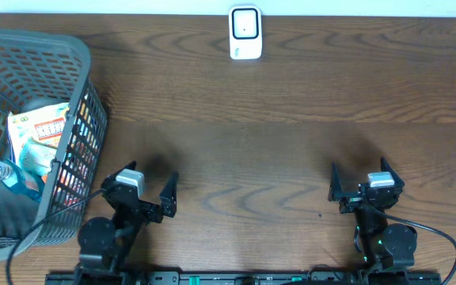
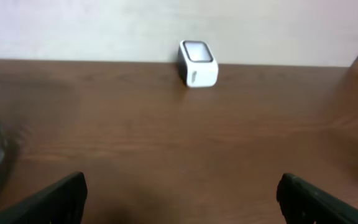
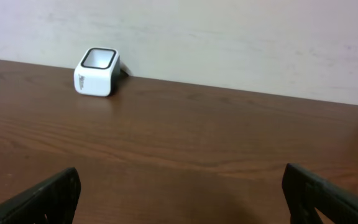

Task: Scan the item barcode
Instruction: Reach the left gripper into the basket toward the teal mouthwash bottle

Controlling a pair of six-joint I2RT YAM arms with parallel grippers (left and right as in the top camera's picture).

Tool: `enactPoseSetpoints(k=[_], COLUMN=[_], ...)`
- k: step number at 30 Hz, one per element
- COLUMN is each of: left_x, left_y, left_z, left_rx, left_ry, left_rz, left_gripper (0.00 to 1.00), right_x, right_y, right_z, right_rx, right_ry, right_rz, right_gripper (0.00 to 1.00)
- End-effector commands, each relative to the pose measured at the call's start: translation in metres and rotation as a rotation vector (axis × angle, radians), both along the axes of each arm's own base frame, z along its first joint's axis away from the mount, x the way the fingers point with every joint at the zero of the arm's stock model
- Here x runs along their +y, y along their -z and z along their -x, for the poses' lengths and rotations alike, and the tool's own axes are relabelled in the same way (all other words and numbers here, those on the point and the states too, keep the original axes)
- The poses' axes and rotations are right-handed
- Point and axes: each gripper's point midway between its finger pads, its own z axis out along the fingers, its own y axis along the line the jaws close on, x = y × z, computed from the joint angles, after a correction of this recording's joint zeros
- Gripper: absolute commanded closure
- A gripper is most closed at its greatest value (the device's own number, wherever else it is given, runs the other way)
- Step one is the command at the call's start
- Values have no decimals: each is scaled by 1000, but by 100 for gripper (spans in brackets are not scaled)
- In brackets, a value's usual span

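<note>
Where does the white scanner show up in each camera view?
Overhead: white scanner top centre, at the far edge of the table.
Left wrist: white scanner upper middle, just right of centre.
Right wrist: white scanner upper left.
Shared landmark: the pale wall directly behind it.

Wood-grain table [image 1: 291, 119] (glossy plastic scanner [image 1: 245, 32])

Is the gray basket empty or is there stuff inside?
Not empty: inside the basket lie a bottle and a colourful packet.
</note>
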Motion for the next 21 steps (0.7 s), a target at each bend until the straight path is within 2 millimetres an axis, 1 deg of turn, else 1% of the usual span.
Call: enactPoseSetpoints(k=[1, 11, 16, 19, 21], left_x=[-4, -4, -4, -5, -7], left_y=[-41, -84, -113, -122, -120], left_z=[5, 8, 5, 4, 5], left_rx=[-14, 161, 160, 134, 143], left_ry=[26, 24, 31, 37, 50], left_rz=[24, 8, -9, -16, -13], left_gripper=[2, 2, 2, 2, 2], right_x=[-1, -1, -1, -1, -1], right_y=[2, 2, 2, 2, 2], right_z=[0, 0, 0, 0, 0], right_rx=[7, 7, 7, 7, 7], right_ry=[4, 4, 4, 4, 4], right_rz=[-15, -15, -15, -15, -15], right_gripper=[1, 1, 1, 1, 1])
